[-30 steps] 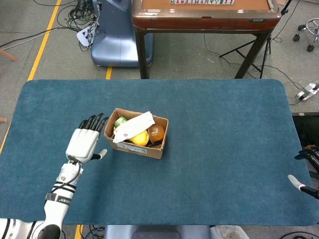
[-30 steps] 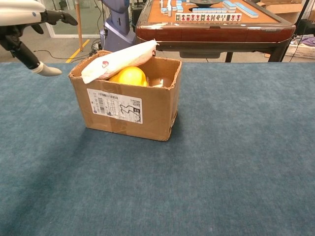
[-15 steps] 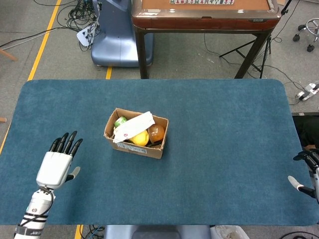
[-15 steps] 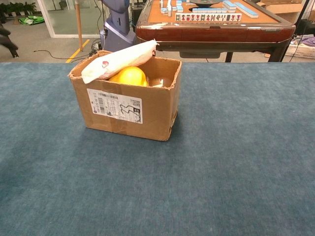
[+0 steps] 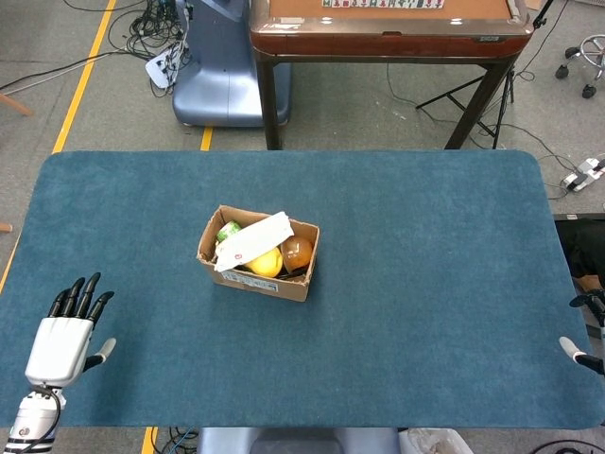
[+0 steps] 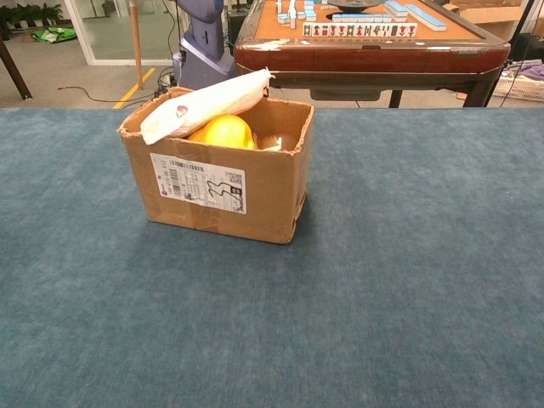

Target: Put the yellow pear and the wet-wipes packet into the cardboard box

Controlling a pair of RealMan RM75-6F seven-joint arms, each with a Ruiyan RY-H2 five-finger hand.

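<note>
The cardboard box (image 5: 284, 284) (image 6: 223, 192) stands on the blue table, left of its middle. Inside it sits the yellow pear (image 5: 266, 263) (image 6: 223, 132). The white wet-wipes packet (image 5: 253, 240) (image 6: 204, 104) lies slanted across the box's top, resting on the rim and the pear. My left hand (image 5: 62, 335) hovers at the table's near-left corner, fingers straight and apart, holding nothing. Only a sliver of my right hand (image 5: 586, 340) shows at the right edge of the head view. Neither hand appears in the chest view.
An orange-brown fruit (image 5: 297, 252) and a green item (image 5: 229, 230) also lie in the box. Beyond the table stand a mahjong table (image 5: 388, 24) and a blue-grey machine base (image 5: 222, 71). Cables lie on the floor.
My left hand has drawn back from beside the box toward the near-left corner of the table and left the chest view. The right hand has slipped slightly further off the right edge.
</note>
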